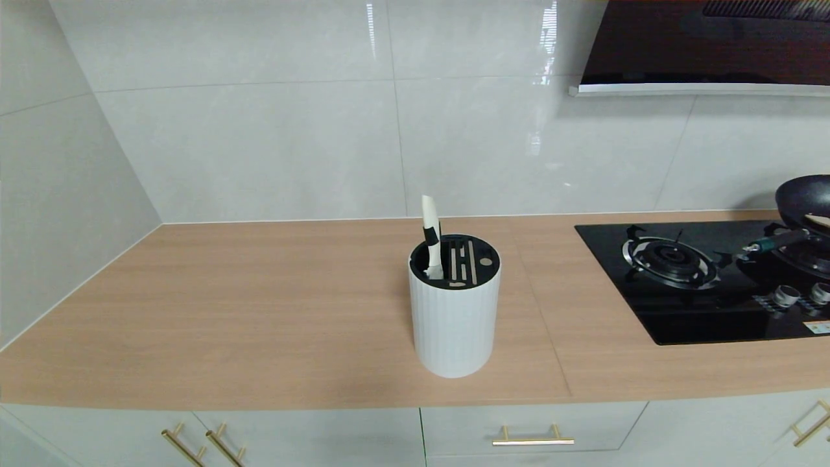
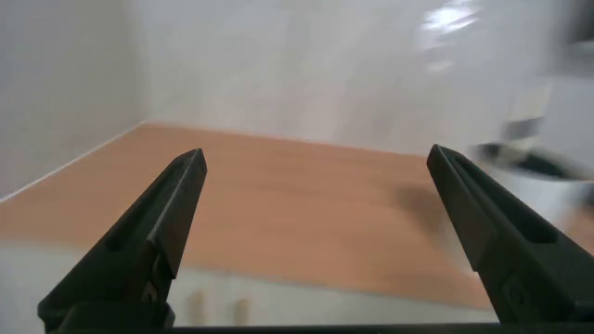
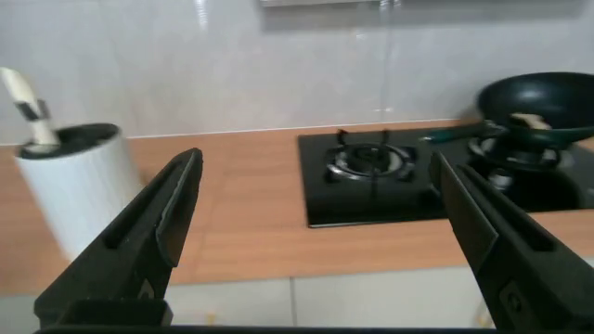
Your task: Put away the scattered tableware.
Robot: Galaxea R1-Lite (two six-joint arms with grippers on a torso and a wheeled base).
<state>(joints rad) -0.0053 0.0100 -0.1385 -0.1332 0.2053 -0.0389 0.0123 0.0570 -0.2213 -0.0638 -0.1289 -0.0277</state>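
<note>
On the counter [image 1: 259, 305], near its front edge, a white ribbed cutlery holder [image 1: 455, 318] stands upright. Its black top insert has an open pocket on the robot's left side and narrow slots beside it.

A white-handled utensil [image 1: 431, 237] with a black band sits in that open pocket. Its handle projects above the holder rim, nearly upright. Its working end is hidden inside the holder, so the type of utensil cannot be told.

To the right of the holder, well apart from it, a black gas hob [image 1: 687, 285] is set into the counter. A black pan [image 1: 807, 198] rests on the hob burner farthest from the holder. A range hood [image 1: 707, 45] hangs on the tiled wall above the hob. Below and in front of the holder, a gold drawer handle [image 1: 533, 440] is fixed to the cabinet front.

Left gripper [image 2: 316, 156]: jaws spread wide apart, nothing between them, above the counter to the left of the holder.

Right gripper [image 3: 316, 160]: jaws spread wide apart, nothing between them, with the holder and hob beyond.
</note>
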